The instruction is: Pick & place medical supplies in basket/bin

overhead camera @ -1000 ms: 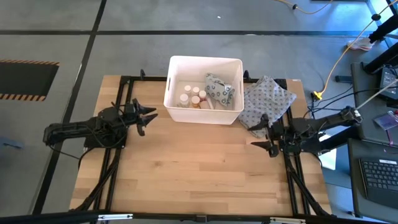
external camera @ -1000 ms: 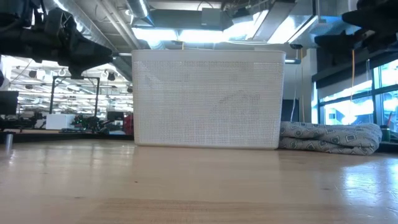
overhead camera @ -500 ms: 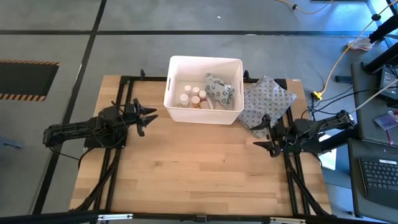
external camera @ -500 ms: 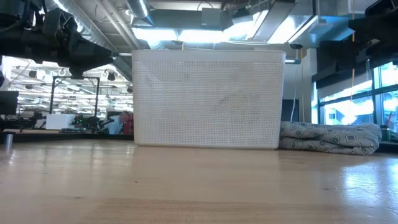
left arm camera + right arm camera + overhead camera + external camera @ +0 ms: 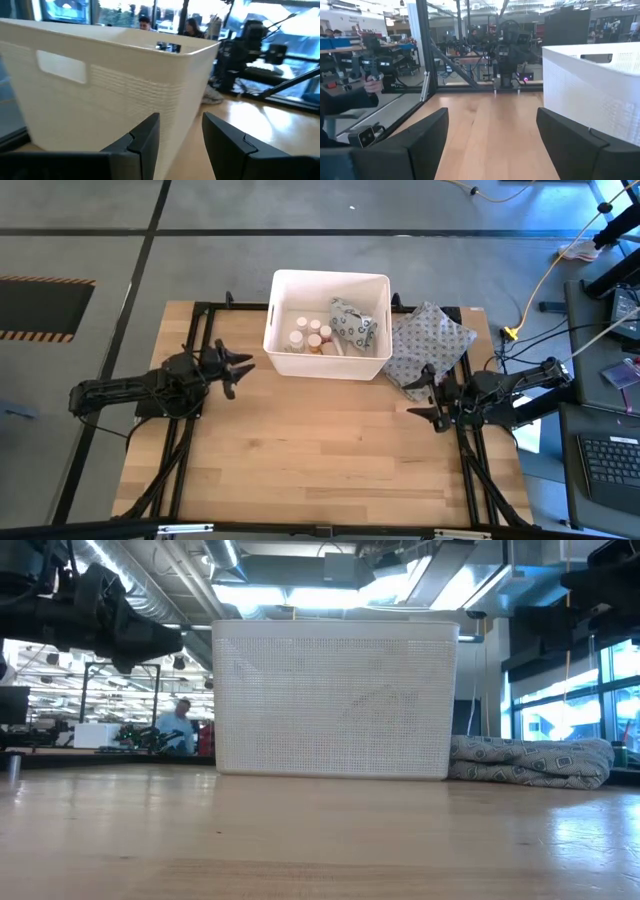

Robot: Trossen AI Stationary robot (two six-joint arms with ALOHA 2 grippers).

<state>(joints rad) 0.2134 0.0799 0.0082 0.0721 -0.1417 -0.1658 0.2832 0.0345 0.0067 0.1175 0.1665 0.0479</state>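
From above, the white tub [image 5: 327, 325] sits at the far middle of the wooden table [image 5: 320, 460]; inside it are small white pill bottles [image 5: 308, 333] with one orange one among them, and a grey dotted packet [image 5: 352, 325] leaning at the right side; a bigger grey patterned cloth pouch [image 5: 430, 342] lies on the table just beside the tub's right wall; the left gripper [image 5: 236, 369] hangs above the table to the left of the tub, near its front corner, its fingers a little apart and holding nothing; the right gripper [image 5: 425, 395] is at the table's right side, near the front edge of the pouch, its fingers wide apart and holding nothing.

From table height, the tub [image 5: 335, 700] stands in the middle, with its mesh wall facing us; the pouch [image 5: 530, 762] lies flat to its right; a dark arm shows up high on each side; a person [image 5: 179, 724] is far off in the room behind.

In the left wrist view, the tub [image 5: 100, 95] with its handle slot is close ahead; the two dark fingers [image 5: 145, 135] have a narrow gap between them and nothing in it; people show far behind.

In the right wrist view, the two fingers [image 5: 427, 135] stand wide apart over bare wood; the tub's wall [image 5: 592, 85] is off to one side; a person's hand [image 5: 372, 85] holds something dark in the room beyond.
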